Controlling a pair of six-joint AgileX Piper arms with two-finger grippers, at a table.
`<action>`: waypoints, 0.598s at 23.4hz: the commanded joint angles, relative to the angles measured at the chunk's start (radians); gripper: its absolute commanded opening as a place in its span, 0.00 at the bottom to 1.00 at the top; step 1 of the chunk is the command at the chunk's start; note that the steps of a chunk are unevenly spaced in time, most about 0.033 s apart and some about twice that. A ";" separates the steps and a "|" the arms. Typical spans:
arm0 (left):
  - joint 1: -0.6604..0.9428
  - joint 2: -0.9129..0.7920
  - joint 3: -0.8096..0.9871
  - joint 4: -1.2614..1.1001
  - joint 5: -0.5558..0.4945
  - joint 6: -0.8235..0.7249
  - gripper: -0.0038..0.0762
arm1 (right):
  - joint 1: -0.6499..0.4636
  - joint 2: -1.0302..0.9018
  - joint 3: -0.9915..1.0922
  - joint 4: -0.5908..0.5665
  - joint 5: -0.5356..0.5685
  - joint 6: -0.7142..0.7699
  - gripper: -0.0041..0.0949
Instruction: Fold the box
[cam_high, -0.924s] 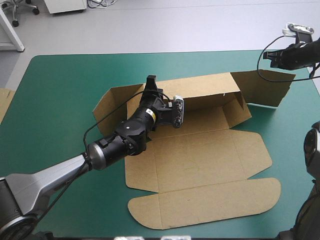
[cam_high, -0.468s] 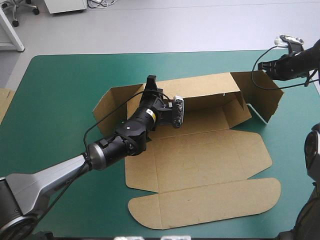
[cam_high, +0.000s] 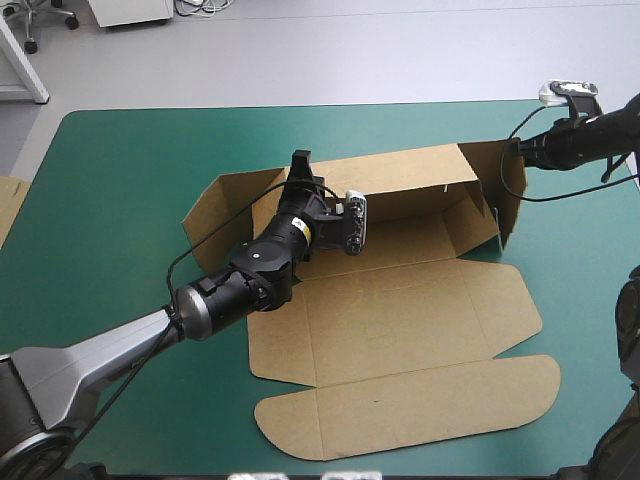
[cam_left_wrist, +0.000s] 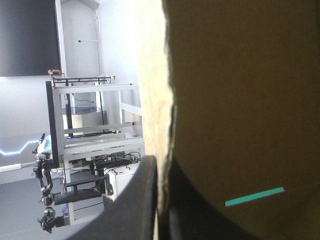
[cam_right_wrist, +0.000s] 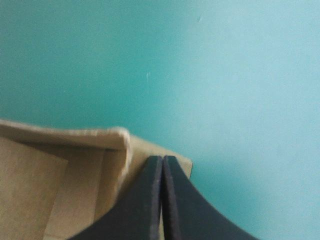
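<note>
The box (cam_high: 400, 320) sits mid-worktop, a little right of centre, half built on the teal-green cover (cam_high: 120, 180). Its back wall (cam_high: 400, 180) is up, running along the far side, and the base lies open in front of it. Nearer the robot, the front panel and the long rounded lid (cam_high: 410, 405) lie flat on the cover, one after the other toward the near edge.

The left arm reaches in from the near left corner and across the box's left part. The left hand (cam_high: 301, 165) is at the top edge of the back wall, toward its left end. The left wrist camera shows it well: the two black fingers (cam_left_wrist: 132, 205) are nearly closed, with the pale cut edge of the brown board pinched between them. That's a firm grip on the wall.

On the other side, the right hand (cam_high: 519, 148) is at the top corner of the right end flap (cam_high: 510, 190). The flap stands upright, angled across the box's right end. From the right wrist the black fingers meet in a narrow arch, all but closed on that corner, with bare cover beyond.

The left end flap (cam_high: 215, 215) is splayed outward, leaning. A strip of spare board (cam_high: 8, 205) shows at the worktop's left edge.
</note>
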 joint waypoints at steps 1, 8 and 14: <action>-0.004 -0.043 -0.021 0.018 -0.034 -0.017 0.04 | 0.000 -0.060 -0.023 0.066 -0.119 -0.053 0.02; -0.004 -0.043 -0.021 0.051 -0.043 -0.021 0.04 | 0.000 -0.046 -0.023 0.191 -0.178 -0.166 0.02; -0.004 -0.043 -0.015 0.051 -0.041 -0.026 0.04 | 0.001 0.012 -0.023 0.249 -0.030 -0.219 0.02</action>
